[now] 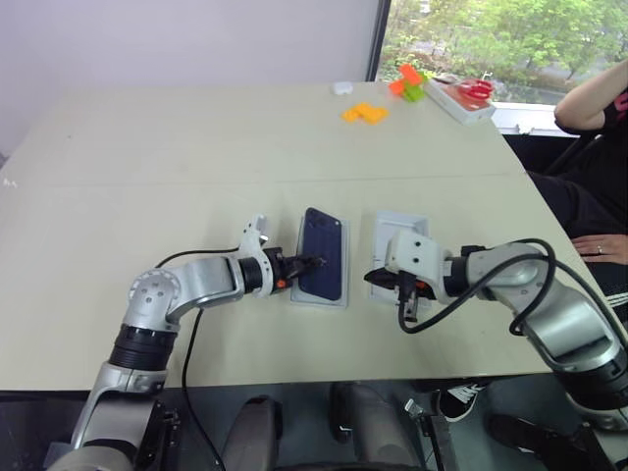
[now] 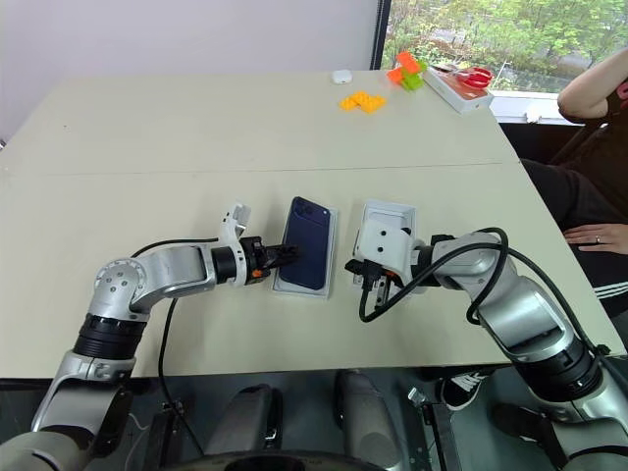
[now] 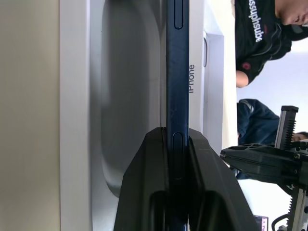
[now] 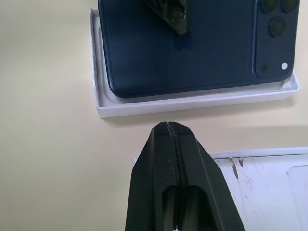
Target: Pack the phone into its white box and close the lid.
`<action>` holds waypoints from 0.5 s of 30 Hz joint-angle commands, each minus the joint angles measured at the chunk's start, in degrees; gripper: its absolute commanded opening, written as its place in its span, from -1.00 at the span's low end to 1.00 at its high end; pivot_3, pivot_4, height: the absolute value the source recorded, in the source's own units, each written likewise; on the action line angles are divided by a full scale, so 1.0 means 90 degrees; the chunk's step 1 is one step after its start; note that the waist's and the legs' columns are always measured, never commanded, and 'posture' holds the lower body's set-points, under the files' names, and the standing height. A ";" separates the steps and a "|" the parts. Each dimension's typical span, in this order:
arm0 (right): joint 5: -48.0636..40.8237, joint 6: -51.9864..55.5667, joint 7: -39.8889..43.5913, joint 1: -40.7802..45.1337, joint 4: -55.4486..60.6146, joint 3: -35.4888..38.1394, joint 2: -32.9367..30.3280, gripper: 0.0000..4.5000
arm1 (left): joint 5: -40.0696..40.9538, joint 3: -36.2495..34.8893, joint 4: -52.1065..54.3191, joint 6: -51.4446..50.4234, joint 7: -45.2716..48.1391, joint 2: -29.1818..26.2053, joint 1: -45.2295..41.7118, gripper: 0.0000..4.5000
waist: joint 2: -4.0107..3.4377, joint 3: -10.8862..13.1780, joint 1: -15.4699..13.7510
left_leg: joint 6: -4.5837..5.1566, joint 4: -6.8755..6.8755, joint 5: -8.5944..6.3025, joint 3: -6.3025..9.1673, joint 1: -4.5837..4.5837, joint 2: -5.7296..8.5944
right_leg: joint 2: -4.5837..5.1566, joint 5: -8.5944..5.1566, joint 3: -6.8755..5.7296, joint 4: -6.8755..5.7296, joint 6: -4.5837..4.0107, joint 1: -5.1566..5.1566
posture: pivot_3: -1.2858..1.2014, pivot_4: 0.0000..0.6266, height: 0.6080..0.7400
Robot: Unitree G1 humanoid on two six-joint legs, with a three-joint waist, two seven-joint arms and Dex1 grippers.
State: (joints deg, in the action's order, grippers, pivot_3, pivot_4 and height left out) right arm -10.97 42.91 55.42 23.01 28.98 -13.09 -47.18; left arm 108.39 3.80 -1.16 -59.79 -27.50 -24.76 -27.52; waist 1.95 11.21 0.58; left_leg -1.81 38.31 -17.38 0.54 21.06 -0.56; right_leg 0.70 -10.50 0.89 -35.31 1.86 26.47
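The dark blue phone [image 1: 322, 255] lies over the white box [image 1: 319, 300] near the table's front edge, its back and camera cluster facing up [image 4: 269, 29]. Its left edge appears raised off the box floor [image 3: 72, 96]. My left gripper [image 1: 312, 262] comes in from the left, one finger above and one below the phone's left edge [image 3: 177, 72], shut on it. The lid [image 1: 400, 224] lies to the right of the box, pale inside up. My right gripper [image 1: 371, 278] hovers over the lid's near left corner [image 4: 269, 183] with its fingers pressed together, holding nothing, pointing toward the box [image 4: 192, 103].
At the table's far right lie orange blocks [image 1: 365, 113], orange and green pieces [image 1: 407, 83], a white tray with red scissors [image 1: 461, 96] and a small white object [image 1: 341, 88]. A person sits at the right edge, one hand [image 1: 597, 247] near my right arm.
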 commanded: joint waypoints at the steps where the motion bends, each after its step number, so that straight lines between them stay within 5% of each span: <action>1: -0.0066 -0.0034 -0.0040 0.0121 0.0258 0.0018 0.0006 -1.00 | 0.0068 -0.0068 0.0141 -0.0084 0.0116 -0.0025 -0.0127 0.06 | 0.0000 0.0000 0.0001 | 0.0000 0.0000 0.0000 0.0000 -0.0001 0.0000 | 0.0000 0.0000 0.0000 0.0000 0.0000 0.0000 | 0.03 -0.52 0.85; 5: -0.0068 -0.0046 -0.0044 0.0165 0.0232 -0.0011 0.0028 -1.00 | 0.0144 -0.0049 0.0235 -0.0228 0.0083 -0.0228 -0.0105 0.91 | 0.0001 -0.0001 0.0005 | 0.0000 0.0000 0.0000 -0.0001 -0.0011 0.0000 | 0.0000 0.0000 0.0001 -0.0001 0.0000 -0.0010 | 0.03 -0.52 0.85; 15: -0.0050 -0.0126 -0.0038 0.0287 0.0102 -0.0127 0.0089 -1.00 | -0.0008 0.0025 0.1115 -0.0864 0.0579 -0.1462 -0.0197 0.91 | 0.0001 -0.0001 0.0020 | 0.0001 -0.0011 -0.0001 -0.0006 -0.0069 -0.0003 | -0.0006 -0.0019 0.0007 0.0001 0.0009 -0.0057 | 0.03 -0.52 0.85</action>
State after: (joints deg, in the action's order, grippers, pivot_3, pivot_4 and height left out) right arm -11.00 42.82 55.13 24.73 28.90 -14.78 -46.55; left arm 108.58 3.98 6.13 -66.93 -23.93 -36.92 -28.36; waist 1.96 11.20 0.75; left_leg -1.80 38.21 -17.39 0.49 20.43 -0.58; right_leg 0.65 -10.69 0.95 -35.29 1.90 25.95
